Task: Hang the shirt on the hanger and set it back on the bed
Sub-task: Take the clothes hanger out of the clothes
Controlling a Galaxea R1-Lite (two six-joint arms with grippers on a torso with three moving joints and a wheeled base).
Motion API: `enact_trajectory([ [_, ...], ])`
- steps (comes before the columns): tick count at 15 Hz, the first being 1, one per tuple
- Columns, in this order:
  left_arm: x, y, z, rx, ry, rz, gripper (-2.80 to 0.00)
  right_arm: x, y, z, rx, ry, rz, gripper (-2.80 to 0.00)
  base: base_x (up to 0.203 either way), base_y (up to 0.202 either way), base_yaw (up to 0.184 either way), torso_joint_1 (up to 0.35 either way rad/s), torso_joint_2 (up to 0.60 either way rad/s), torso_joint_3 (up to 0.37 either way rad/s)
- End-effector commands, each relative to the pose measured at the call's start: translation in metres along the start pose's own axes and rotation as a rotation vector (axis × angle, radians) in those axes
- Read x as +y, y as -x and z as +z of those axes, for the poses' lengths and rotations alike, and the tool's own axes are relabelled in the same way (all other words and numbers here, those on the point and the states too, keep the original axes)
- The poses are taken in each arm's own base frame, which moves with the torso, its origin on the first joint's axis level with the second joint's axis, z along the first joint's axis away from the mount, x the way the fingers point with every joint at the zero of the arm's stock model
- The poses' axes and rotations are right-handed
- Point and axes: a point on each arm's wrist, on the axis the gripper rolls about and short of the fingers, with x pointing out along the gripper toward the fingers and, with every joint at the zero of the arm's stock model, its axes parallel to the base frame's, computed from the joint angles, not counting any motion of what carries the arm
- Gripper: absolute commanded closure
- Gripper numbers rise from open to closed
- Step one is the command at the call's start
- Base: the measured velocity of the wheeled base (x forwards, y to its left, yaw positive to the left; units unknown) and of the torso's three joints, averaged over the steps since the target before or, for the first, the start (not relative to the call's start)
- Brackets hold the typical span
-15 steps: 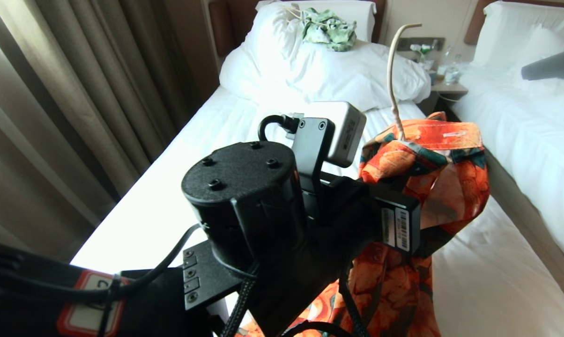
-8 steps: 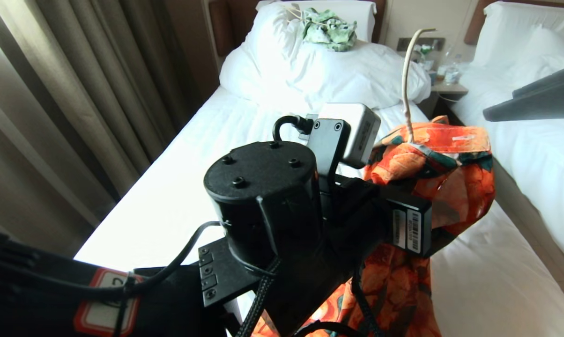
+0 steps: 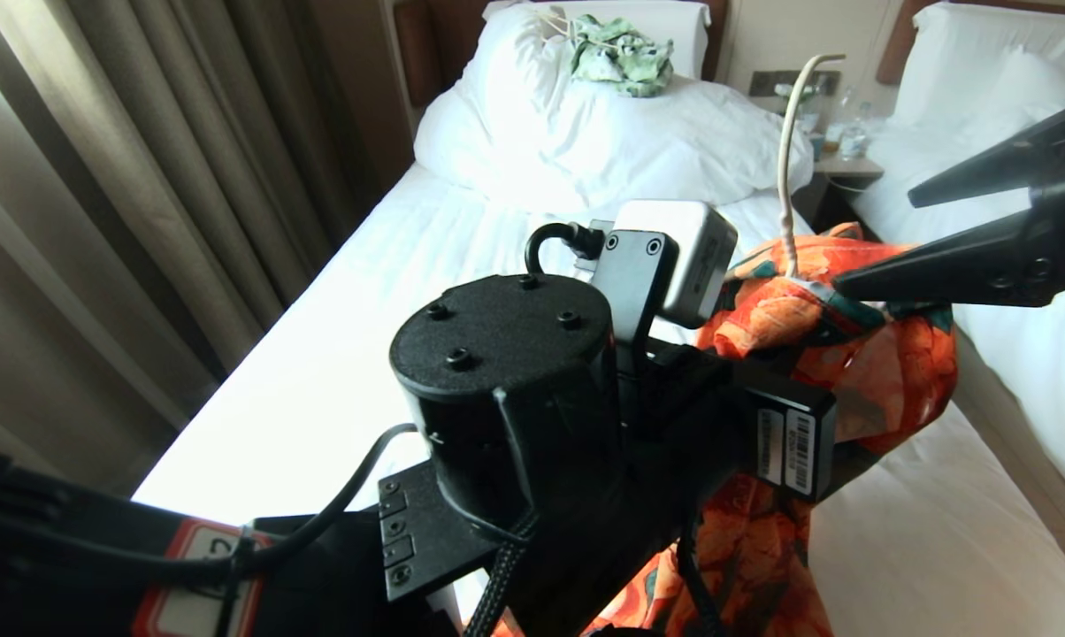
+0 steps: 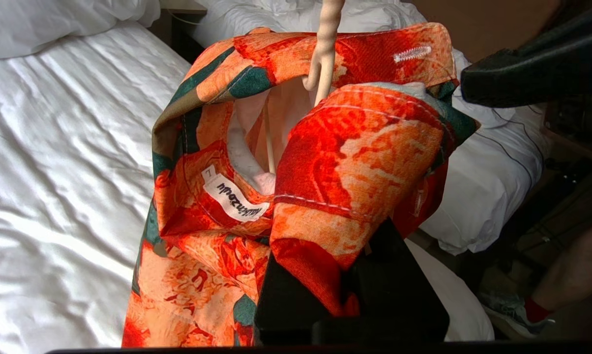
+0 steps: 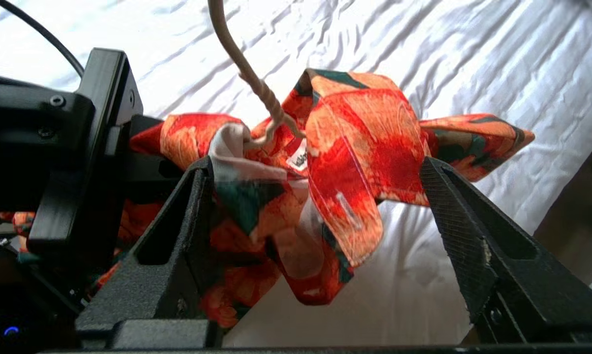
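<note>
The left gripper [image 4: 325, 295], at the lower centre of its wrist view, has its jaws clamped together on a fold of the shirt [image 4: 355, 162], the orange flowered cloth bunched between the black fingers and rising above them. In the head view this arm fills the lower centre of the frame, its black wrist housing hiding the grip, with the shirt [image 3: 860, 372] spilling out to the right of it and hanging down toward the lower edge.

The right gripper [image 5: 315, 167] comes in from the right edge of the head view [image 3: 877, 239], jaws spread wide apart. In its own wrist view the two black fingers [image 5: 453, 211] stand on either side of the collar without pinching it; whether they touch the cloth cannot be told.

The pale twisted hook of the hanger [image 3: 791, 159] rises out of the collar in the upper right of the head view, and the hanger [image 4: 323, 54] passes down into the neck opening beside the white neck label [image 4: 234, 199].

Behind and below lies the bed [image 3: 320, 380] with its wrinkled white sheet, a bunched duvet [image 3: 603, 141] at upper centre, and a small green-and-white garment [image 3: 623, 55] on top of it. A second bed [image 3: 1019, 336] runs along the right edge, and curtains [image 3: 99, 203] fill the left.
</note>
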Motion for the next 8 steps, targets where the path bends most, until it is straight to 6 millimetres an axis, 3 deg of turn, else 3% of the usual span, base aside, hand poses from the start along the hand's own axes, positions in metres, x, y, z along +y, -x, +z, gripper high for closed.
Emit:
enact_trajectory([
  [1,0.0,0.001,0.002,-0.009,0.003,0.002,0.0,0.005,-0.017,0.004,0.009,0.012,0.005,-2.8,0.0,0.0,0.0,0.0,0.0,0.0],
  [6,-0.002,0.006,0.004,-0.008,-0.003,-0.003,0.0,0.013,-0.048,0.018,-0.053,0.006,-0.004,-2.8,0.0,0.0,0.0,0.0,0.0,0.0],
  [7,-0.001,0.01,0.006,0.008,-0.028,-0.006,0.0,0.015,-0.051,0.017,-0.045,0.009,0.003,0.0,0.0,0.0,0.0,0.0,0.0,0.0],
  [8,-0.001,0.015,0.009,0.027,-0.046,-0.013,0.0,0.017,-0.054,0.016,-0.04,0.005,0.006,0.0,0.0,0.0,0.0,0.0,0.0,0.0],
])
